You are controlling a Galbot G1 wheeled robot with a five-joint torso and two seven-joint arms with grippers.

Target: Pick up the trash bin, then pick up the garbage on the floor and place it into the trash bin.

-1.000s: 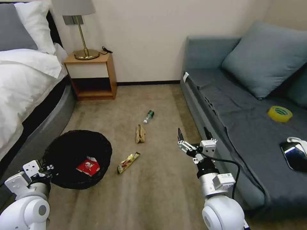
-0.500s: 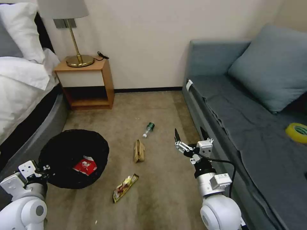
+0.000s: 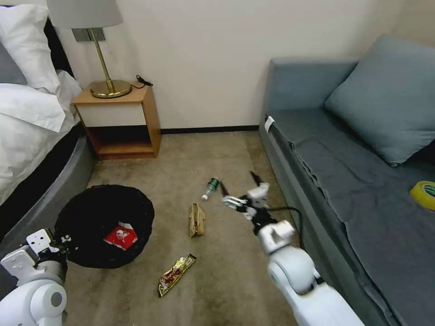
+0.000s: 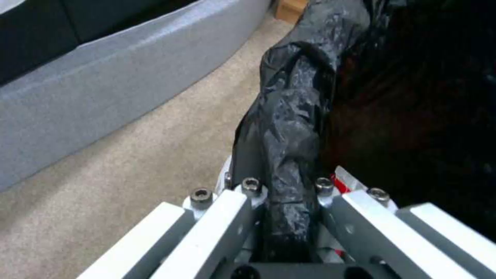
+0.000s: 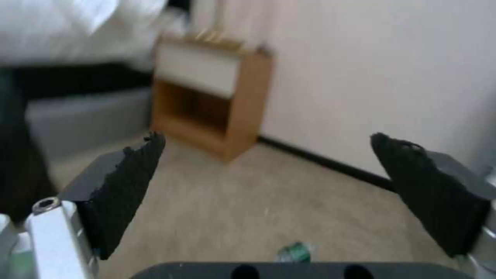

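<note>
The trash bin, lined with a crinkled black bag, is held up off the carpet at the lower left. A red snack packet lies inside it. My left gripper is shut on the bin's near rim; in the left wrist view the black bag rim runs between the left gripper fingers. On the floor lie a small clear bottle with a green label, a crumpled brown paper bag and a gold-brown candy wrapper. My right gripper hovers open just right of the bottle, its right gripper jaws wide apart.
A wooden nightstand with a brass lamp stands against the far wall. The bed borders the left side and a grey sofa the right, with a yellow tape roll on its seat. Open carpet lies between them.
The head camera has shifted, so the whole scene sits differently. My right arm has swung left and forward, toward the bottle. The left gripper keeps its hold on the bin rim.
</note>
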